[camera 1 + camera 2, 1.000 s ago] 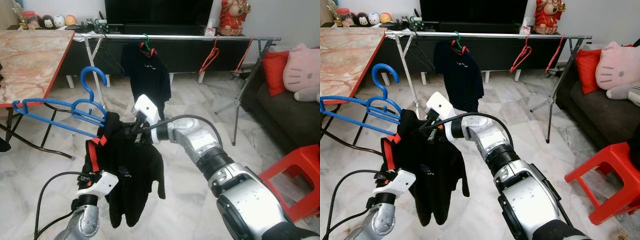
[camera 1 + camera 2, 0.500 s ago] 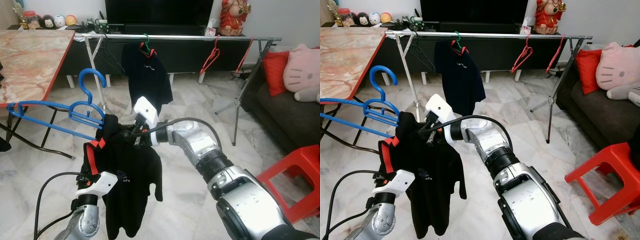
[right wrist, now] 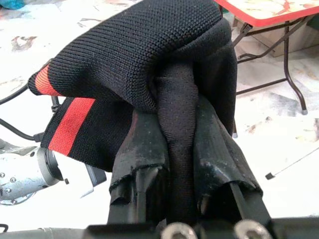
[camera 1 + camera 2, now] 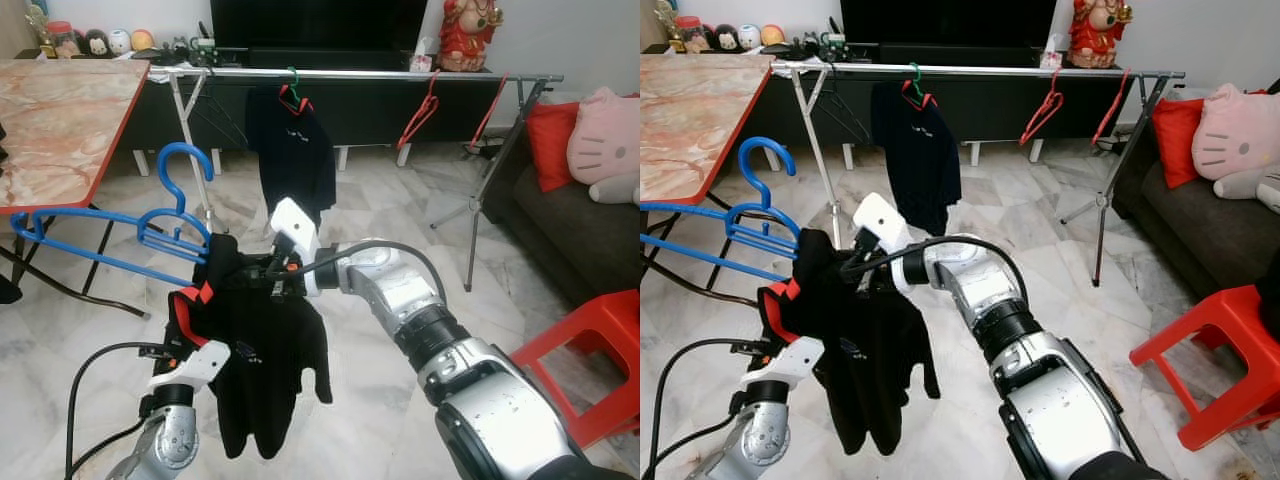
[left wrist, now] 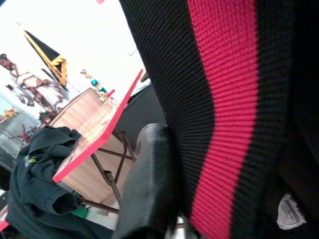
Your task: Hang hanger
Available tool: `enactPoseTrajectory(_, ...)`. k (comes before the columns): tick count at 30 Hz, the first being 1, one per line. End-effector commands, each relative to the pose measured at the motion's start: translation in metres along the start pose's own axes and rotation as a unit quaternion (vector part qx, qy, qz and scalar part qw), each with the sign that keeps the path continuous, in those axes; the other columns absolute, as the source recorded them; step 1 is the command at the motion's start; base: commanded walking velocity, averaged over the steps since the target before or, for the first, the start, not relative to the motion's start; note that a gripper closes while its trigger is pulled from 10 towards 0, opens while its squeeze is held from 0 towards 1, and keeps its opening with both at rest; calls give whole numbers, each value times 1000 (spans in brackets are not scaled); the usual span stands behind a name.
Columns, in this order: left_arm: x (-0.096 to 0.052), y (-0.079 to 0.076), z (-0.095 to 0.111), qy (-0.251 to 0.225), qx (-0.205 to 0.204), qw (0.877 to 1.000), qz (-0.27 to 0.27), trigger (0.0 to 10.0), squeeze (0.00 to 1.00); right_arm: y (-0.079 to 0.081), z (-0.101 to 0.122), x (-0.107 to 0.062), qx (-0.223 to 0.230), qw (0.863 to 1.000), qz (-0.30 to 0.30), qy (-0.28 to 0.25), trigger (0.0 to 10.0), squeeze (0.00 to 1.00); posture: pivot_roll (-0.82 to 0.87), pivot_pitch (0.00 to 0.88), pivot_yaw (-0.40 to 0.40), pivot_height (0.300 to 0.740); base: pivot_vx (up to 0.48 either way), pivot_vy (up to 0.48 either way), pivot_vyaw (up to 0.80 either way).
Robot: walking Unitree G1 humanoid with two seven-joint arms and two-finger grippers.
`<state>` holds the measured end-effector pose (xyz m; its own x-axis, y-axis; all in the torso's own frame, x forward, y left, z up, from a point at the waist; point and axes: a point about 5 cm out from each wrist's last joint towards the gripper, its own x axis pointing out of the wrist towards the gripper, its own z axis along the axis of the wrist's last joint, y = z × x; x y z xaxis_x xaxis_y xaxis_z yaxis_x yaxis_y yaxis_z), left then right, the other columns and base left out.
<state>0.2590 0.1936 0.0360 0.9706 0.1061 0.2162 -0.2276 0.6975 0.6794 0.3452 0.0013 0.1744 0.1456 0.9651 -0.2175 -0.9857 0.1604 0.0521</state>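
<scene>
Left gripper (image 4: 180, 345) pinches the collar of the black shirt (image 4: 262, 370), with the blue hanger partly inside the neck. Right gripper (image 4: 262, 272) clamps the shirt's shoulder. Beyond, a rail (image 4: 400, 74) carries a hung shirt (image 4: 296, 150) and red hangers (image 4: 420, 112); a red stool (image 4: 590, 350) stands right.

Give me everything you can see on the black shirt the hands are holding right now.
The black shirt is a knit polo with a red-striped collar, hanging limp between the arms above the marble floor. The right hand is shut on a fold of its fabric near the collar, and the left hand is shut on the collar's red band. The blue hanger is threaded in at the neck, with its hook upright and one arm sticking out to the robot's left.
</scene>
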Motion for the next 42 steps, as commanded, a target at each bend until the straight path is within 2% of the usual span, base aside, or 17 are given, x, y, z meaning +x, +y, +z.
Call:
enactPoseTrajectory(1, 1, -1, 0, 7, -15, 1000, -5, 0, 0, 0, 10, -1, -19, 1000, 0, -11, 0, 0, -113, 0, -93, 740, 0, 0, 0)
enactPoseTrajectory(9, -4, -8, -2, 18, -32, 999, -36, 0, 0, 0, 10, -1, -19, 1000, -4, -10, 0, 0, -111, 0, -91, 740, 0, 0, 0)
enactPoseTrajectory(20, -5, -7, -6, 38, -59, 997, -36, 0, 0, -1, 9, -2, -18, 1000, -7, -11, 0, 0, -110, 0, -89, 740, 0, 0, 0)
enactPoseTrajectory(22, -7, -1, -13, 67, -97, 993, -20, 0, 0, -6, 8, -10, -28, 999, -15, -13, 0, 0, -106, 0, -88, 740, 0, 0, 0)
enactPoseTrajectory(24, -7, -1, -13, 70, -102, 992, -19, 0, 0, -6, 8, -11, -29, 999, -16, -14, 0, 0, -106, 0, -88, 740, 0, 0, 0)
enactPoseTrajectory(27, -14, 4, -24, 104, -134, 985, -11, 0, 0, -16, -9, -35, -41, 999, -30, 15, 0, 0, -107, 0, -85, 740, 0, 0, 0)
enactPoseTrajectory(34, -20, 8, -31, 127, -170, 977, -6, 0, 0, -24, -32, -66, -36, 997, -53, 49, 0, 0, -110, 0, -79, 740, 0, 0, 0)
enactPoseTrajectory(36, -21, 8, -31, 128, -175, 976, -7, 0, 0, -25, -33, -69, -36, 997, -54, 52, 0, 0, -110, 0, -79, 740, 0, 0, 0)
enactPoseTrajectory(38, -23, 8, -33, 136, -196, 971, -11, 0, 0, -28, -41, -83, -42, 995, -61, 66, 0, 0, -109, 0, -77, 740, 0, 0, 0)
enactPoseTrajectory(42, -25, 7, -34, 146, -230, 962, -25, 0, 0, -30, -39, -101, -48, 997, -53, 33, 0, 0, -110, 0, -73, 740, 0, 0, 0)
